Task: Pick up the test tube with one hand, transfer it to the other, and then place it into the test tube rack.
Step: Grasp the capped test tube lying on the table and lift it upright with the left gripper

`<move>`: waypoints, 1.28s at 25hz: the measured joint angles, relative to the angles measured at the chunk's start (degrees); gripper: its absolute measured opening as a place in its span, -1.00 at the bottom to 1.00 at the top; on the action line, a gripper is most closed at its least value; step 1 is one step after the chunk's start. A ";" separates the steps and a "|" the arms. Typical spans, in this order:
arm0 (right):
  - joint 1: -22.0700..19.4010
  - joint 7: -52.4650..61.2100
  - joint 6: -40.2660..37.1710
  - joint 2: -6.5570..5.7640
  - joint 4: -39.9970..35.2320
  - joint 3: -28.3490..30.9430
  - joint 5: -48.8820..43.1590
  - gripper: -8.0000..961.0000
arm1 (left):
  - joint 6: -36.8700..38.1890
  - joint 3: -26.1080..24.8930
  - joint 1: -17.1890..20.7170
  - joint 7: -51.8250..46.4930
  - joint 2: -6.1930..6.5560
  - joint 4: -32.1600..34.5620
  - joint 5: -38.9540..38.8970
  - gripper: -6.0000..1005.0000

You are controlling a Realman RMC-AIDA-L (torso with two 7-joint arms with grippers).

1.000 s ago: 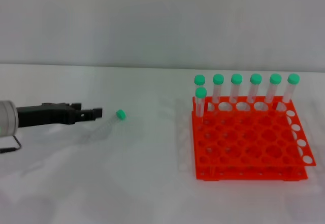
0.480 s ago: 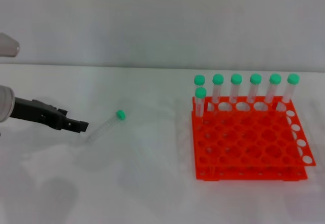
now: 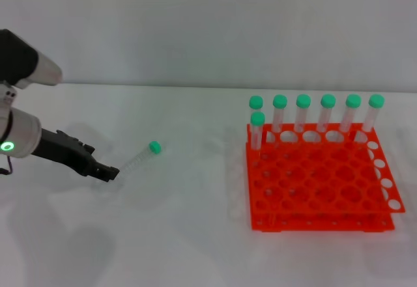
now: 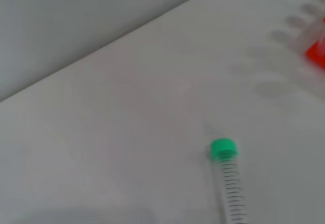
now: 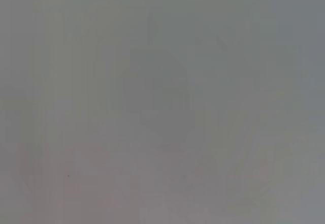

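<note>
The test tube (image 3: 138, 159) lies flat on the white table left of centre, its green cap (image 3: 154, 147) pointing toward the rack. My left gripper (image 3: 109, 172), black on a silver arm with a green light (image 3: 7, 146), sits low at the tube's conical end, tilted steeply down above the table. The left wrist view shows the tube (image 4: 232, 193) and its cap (image 4: 222, 149) close by, lying on the table. The orange-red rack (image 3: 319, 186) stands at the right. My right gripper is out of view; the right wrist view shows only grey.
Several green-capped tubes (image 3: 303, 112) stand upright along the rack's far row, and one more (image 3: 257, 129) stands in the second row at its left. A grey wall runs behind the table. A corner of the rack (image 4: 317, 51) shows in the left wrist view.
My left gripper has tilted downward and lowered, its tip moving down to the tube's conical end. The tube and rack have not moved.
</note>
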 joint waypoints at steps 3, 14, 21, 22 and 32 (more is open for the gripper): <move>0.19 -0.01 0.00 0.00 -0.20 0.00 0.00 0.77 | -3.45 0.00 -0.46 -1.44 -0.47 2.41 1.89 0.70; 0.84 -0.08 0.18 -0.05 0.15 0.00 0.00 0.75 | -10.88 -0.05 -2.44 -5.34 -1.31 8.45 8.98 0.66; 1.04 -0.09 0.61 -0.16 0.24 0.00 0.09 0.74 | -10.98 -0.09 -3.16 -6.89 -1.31 8.55 8.80 0.60; 1.09 -0.09 0.68 -0.16 0.26 0.00 0.09 0.74 | -10.98 -0.09 -3.22 -6.93 -1.32 8.55 8.79 0.59; 1.28 -0.10 0.69 -0.28 0.79 0.00 0.17 0.72 | -10.39 -0.09 -3.27 -9.54 -1.55 8.76 9.77 0.28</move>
